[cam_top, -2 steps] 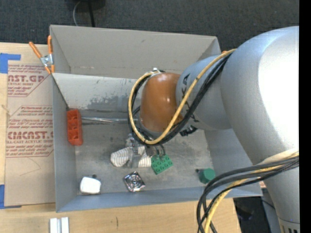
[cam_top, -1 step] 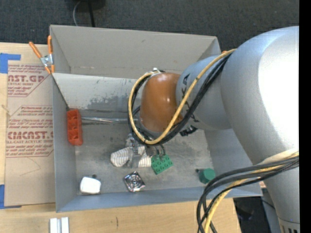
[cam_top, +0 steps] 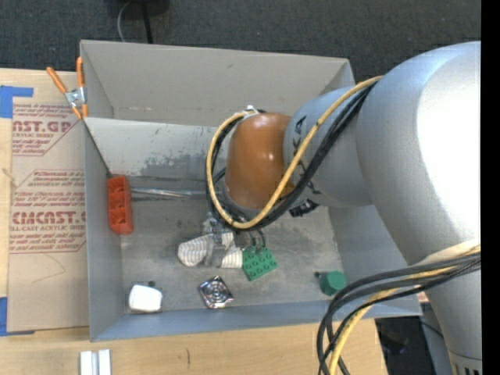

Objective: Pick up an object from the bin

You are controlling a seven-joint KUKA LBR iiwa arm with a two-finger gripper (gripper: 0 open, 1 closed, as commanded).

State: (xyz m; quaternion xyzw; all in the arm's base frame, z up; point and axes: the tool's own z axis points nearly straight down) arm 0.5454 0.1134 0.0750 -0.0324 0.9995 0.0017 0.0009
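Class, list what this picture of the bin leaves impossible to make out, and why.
In the camera view:
small green thing, right side, partly covered by the arm; shape unclear.
striped pale thing, one end under the gripper; kind unclear.
crumpled silver thing, too small to identify.

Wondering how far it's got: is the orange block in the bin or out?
In. The orange block lies on the floor of the bin by its left wall, apart from the claw, which hangs mid-bin.
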